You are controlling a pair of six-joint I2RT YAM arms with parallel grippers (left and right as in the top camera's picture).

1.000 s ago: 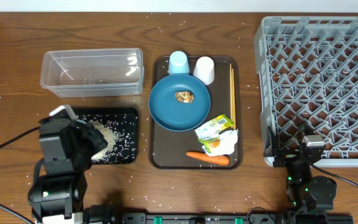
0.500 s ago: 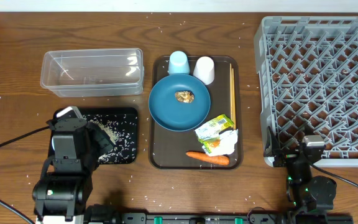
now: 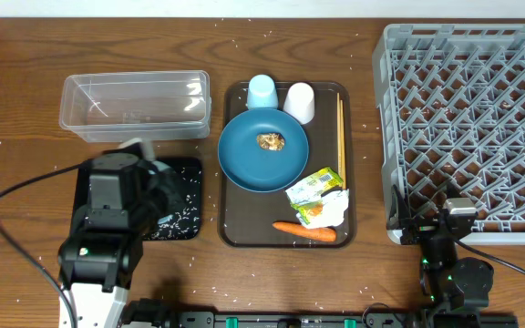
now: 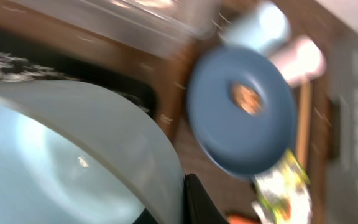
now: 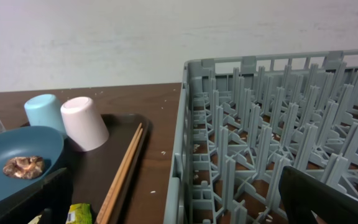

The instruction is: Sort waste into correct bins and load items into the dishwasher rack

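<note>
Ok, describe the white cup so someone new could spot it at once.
Start at the brown tray in the middle of the table. Along its far edge, behind the blue plate, two cups stand side by side. The white cup is the one beside the chopsticks; the other cup is light blue.

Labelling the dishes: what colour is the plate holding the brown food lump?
Dark blue; the plate shows best in the overhead view.
</note>
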